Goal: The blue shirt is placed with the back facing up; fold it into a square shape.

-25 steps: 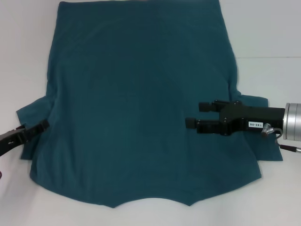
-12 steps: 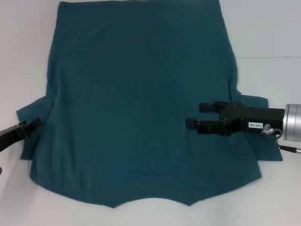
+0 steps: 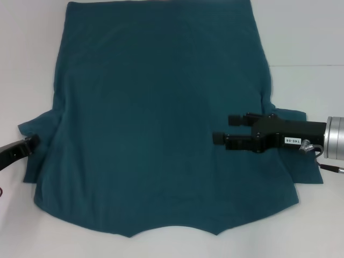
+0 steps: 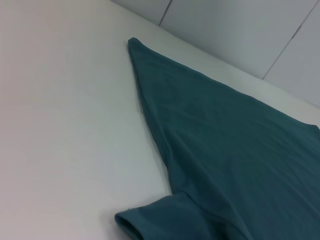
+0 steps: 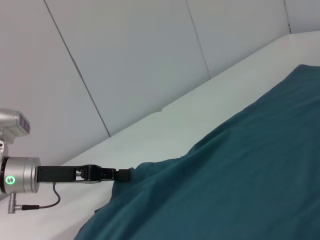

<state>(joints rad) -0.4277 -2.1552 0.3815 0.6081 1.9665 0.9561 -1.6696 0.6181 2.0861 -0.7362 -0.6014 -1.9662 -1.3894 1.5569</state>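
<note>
1. We see the blue shirt (image 3: 161, 118) spread flat on the white desk (image 3: 306, 37), unfolded, collar edge nearest us and hem farthest. The right claw (image 3: 223, 129) hangs over the cloth just inboard of the right sleeve (image 3: 301, 161), its two fingers apart and nothing between them.
2. The left claw (image 3: 33, 141) sits at the outer edge of the left sleeve (image 3: 35, 156). It is nearly closed and still closing, down at the level of the cloth.
3. We judge the shirt light, soft and limp: it will drape and sag, and a single grip would leave the rest dragging.
4. We would pinch thin edges, not the flat middle: the sleeve hem beside the left claw, and the sleeve seam or side edge just outboard of the right claw.
5. Knit cloth could slip or bunch, so matched grips on both sides seem wise.
</note>
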